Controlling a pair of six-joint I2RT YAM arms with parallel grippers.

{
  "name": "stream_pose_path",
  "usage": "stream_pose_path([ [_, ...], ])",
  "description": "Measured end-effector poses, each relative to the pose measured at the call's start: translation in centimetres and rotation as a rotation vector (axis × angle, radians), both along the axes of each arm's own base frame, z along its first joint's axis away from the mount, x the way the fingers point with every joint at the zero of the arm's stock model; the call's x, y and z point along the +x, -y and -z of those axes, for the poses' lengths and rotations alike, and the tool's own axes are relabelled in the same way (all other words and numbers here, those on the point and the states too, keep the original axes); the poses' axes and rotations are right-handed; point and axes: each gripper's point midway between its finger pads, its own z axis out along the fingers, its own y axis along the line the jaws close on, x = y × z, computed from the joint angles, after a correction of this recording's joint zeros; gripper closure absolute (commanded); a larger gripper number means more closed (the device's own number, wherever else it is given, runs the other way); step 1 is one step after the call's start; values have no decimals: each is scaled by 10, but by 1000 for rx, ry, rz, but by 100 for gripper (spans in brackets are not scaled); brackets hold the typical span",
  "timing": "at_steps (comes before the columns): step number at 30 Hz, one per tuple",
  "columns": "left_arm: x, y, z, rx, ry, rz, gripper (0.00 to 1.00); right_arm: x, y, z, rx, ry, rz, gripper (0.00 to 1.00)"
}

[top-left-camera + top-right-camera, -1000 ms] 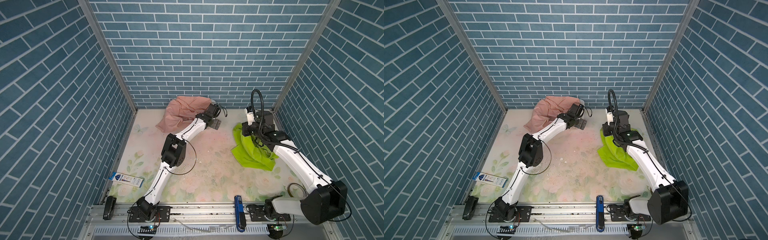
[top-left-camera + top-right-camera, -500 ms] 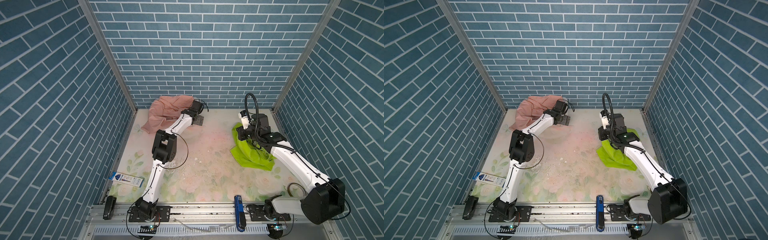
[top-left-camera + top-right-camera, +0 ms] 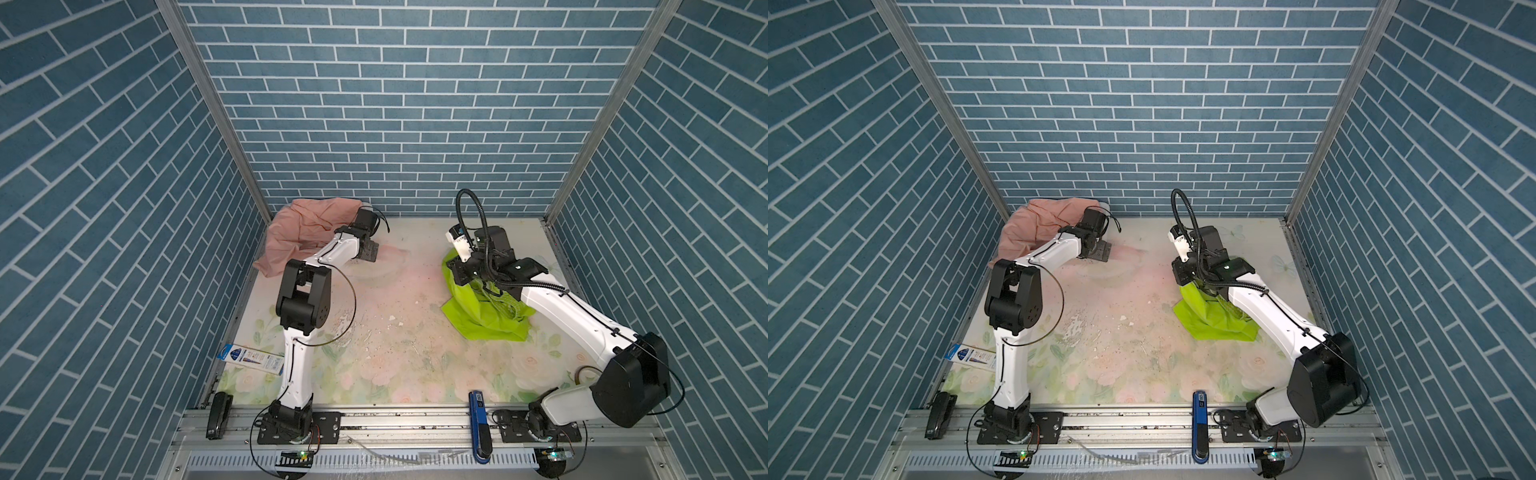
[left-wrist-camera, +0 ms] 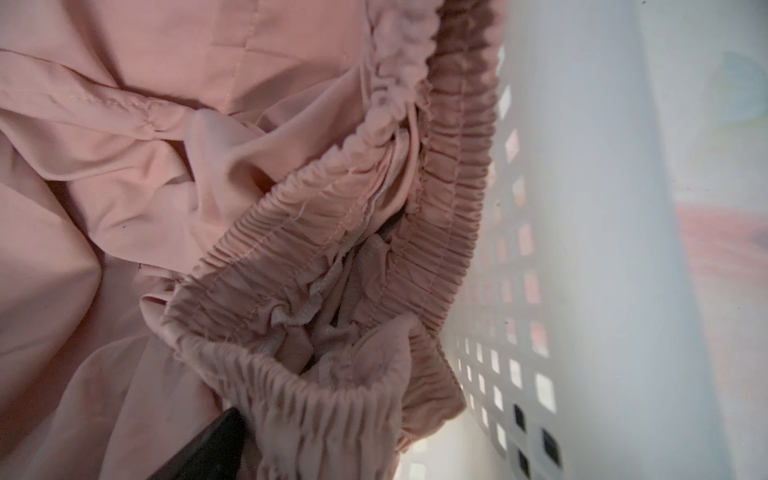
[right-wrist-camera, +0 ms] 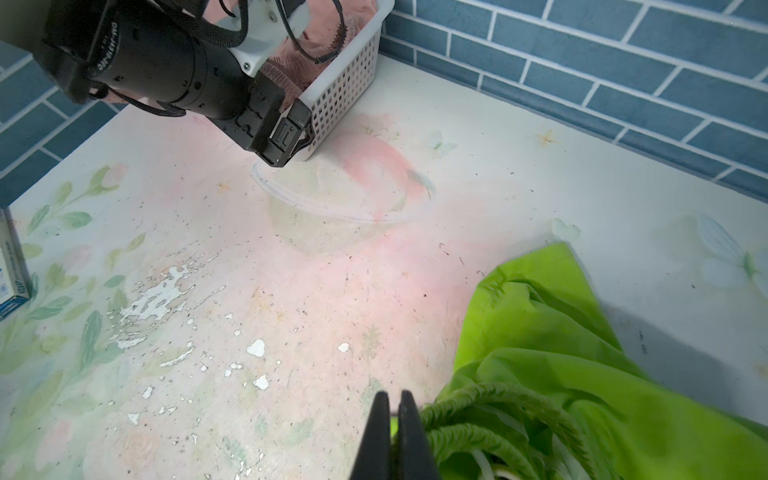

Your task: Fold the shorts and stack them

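Note:
The salmon-pink shorts (image 3: pixel 299 232) (image 3: pixel 1034 228) are heaped in the white perforated basket (image 5: pixel 345 83) at the back left. My left gripper (image 3: pixel 368 250) reaches into that basket, open. In the left wrist view one black finger (image 4: pixel 216 444) lies under the gathered pink waistband (image 4: pixel 332 232), beside the basket wall (image 4: pixel 582 249); the other finger is hidden. The lime-green shorts (image 3: pixel 482 316) (image 3: pixel 1212 318) hang in a bunch from my right gripper (image 3: pixel 457 282) (image 5: pixel 392 415), which is shut on their edge. Their lower part rests on the table.
The floral table (image 3: pixel 395 340) is bare just right of the basket. A blue-and-white box (image 3: pixel 251 357) lies at the front left, and a blue tool (image 3: pixel 478 419) on the front rail. Brick walls close three sides.
My left arm has swung left toward the back corner, and the basket with the pink shorts has slid left with it. My right gripper has carried the green shorts a little leftward.

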Motion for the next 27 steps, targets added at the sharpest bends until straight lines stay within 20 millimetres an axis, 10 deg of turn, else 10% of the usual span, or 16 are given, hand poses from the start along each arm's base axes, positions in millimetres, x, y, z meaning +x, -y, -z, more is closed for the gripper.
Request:
stream_pose_path([
  [8,-6,-18,-26,0,27,-10,0,20,-46,-34,54,27,-79,100],
  [14,-19,-9,-110,-106,160,27,0,44,-78,-52,88,46,-149,50],
  [20,-61,-1,-150,-233,211,66,0,25,-44,-49,-15,75,-102,36],
  [27,-130,31,-105,-473,84,136,0,-39,22,0,-180,17,-66,33],
])
